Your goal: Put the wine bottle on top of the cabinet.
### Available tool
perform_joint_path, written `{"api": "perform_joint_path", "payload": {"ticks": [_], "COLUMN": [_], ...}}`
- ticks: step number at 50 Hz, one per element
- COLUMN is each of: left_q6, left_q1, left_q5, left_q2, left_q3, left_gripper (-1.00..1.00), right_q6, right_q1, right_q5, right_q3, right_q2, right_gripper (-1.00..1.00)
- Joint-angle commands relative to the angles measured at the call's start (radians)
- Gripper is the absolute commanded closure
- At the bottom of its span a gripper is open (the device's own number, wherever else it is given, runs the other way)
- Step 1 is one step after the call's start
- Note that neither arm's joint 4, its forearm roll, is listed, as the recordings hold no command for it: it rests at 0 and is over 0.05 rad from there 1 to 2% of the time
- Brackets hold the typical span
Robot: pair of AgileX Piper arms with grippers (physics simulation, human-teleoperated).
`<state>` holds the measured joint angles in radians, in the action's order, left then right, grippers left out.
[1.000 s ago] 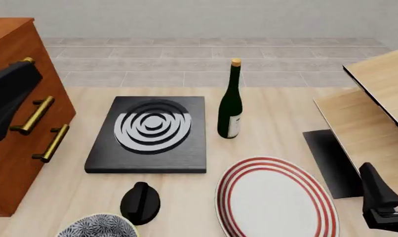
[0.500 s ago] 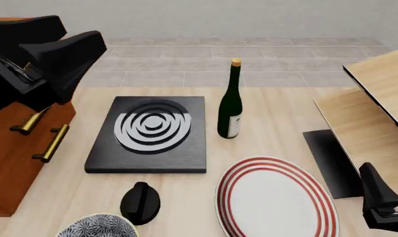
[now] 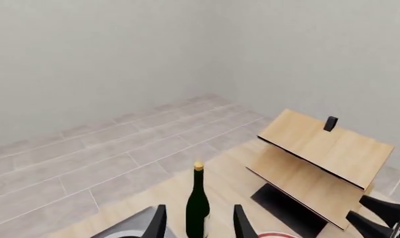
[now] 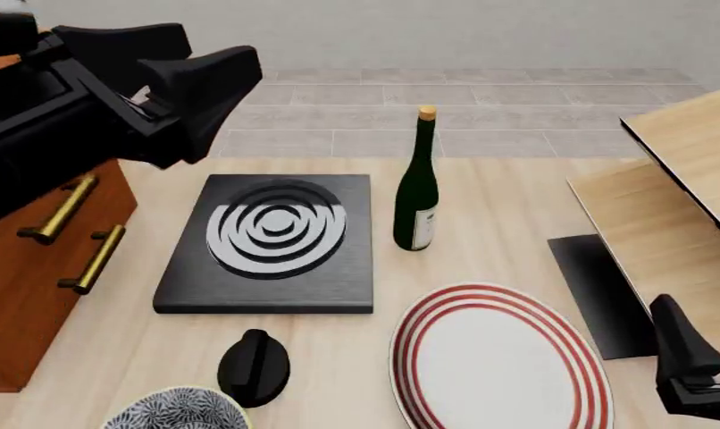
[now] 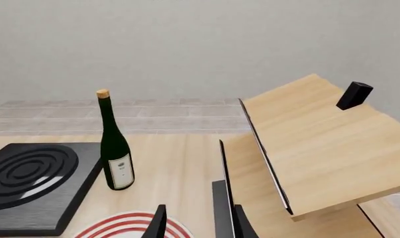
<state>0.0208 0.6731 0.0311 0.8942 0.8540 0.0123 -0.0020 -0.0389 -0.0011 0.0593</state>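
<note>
On the far left stands the cabinet (image 4: 27, 268) — only its front edge and brass handles show, and its top is cut off and partly hidden by the arm. The left gripper (image 4: 205, 76) hangs high above the table near the cabinet, with its two fingers apart and nothing between them. Its wrist view looks straight at the wine bottle (image 4: 417, 188), which shows in the gap between the finger tips but is far off.

The bottle stands upright on the table, just beside the right edge of the black stove plate (image 4: 271, 243) and behind the striped plate (image 4: 498, 357). Nothing touches it. So this looks like the reaching step; next the left gripper likely has to come down and forward until its fingers sit on both sides of the bottle.

At the right edge, the right gripper (image 5: 196, 223) sits low — its fingers are apart and empty, but only their tips show.
</note>
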Motion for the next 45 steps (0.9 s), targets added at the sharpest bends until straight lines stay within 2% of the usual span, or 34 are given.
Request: {"api": "perform_joint_path", "payload": {"ticks": [1,6,18,28,37,40,41,45], "left_q6": [0.010,0.030,0.040,0.022,0.016,0.039,0.021,0.023], "left_q1": [0.020,0.006,0.046,0.097,0.100,0.107,0.116,0.115], "left_q5": [0.033,0.026,0.022,0.009,-0.004,0.000,-0.005,-0.002], "left_q2": [0.068,0.087,0.189,0.286,0.324,0.335,0.347,0.364], "left_q3": [0.025,0.042,0.084,0.137,0.175,0.181,0.189,0.196], "left_gripper": [-1.00,-1.00,-1.00,-1.00,-1.00,-1.00,-1.00,-1.00], "right_q6": [-0.004,0.003,0.003,-0.001,-0.003,0.002,0.000,-0.001], "right_q1": [0.000,0.000,0.000,0.000,0.000,0.000,0.000,0.000], "right_q5": [0.008,-0.013,-0.004,-0.002,0.007,-0.012,-0.002,0.004], "right_q3": [0.000,0.000,0.000,0.000,0.000,0.000,0.000,0.000], "right_q2": [-0.014,0.018,0.008,0.001,-0.012,0.016,0.002,-0.005], "right_gripper": [-1.00,-1.00,-1.00,-1.00,-1.00,-1.00,-1.00,-1.00]}}
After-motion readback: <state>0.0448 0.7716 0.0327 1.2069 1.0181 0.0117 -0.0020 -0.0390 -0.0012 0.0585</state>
